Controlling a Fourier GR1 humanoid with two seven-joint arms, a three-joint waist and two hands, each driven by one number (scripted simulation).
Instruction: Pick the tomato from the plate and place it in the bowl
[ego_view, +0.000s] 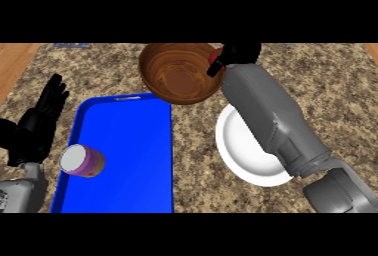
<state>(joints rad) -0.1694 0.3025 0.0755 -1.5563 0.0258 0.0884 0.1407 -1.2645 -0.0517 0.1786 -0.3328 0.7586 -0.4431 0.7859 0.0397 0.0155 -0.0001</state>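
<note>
- Light is even and bright across the speckled brown stone table (111, 70).
- Soft highlights lie on the round white plate (240, 150).
- The brown wooden bowl (177, 75) is darker inside.

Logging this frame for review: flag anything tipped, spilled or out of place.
The small purple cup stands upright on the blue tray. The visible part of the white plate is bare; a red sliver shows by the right hand at the wooden bowl rim. Nothing spilled.
</note>
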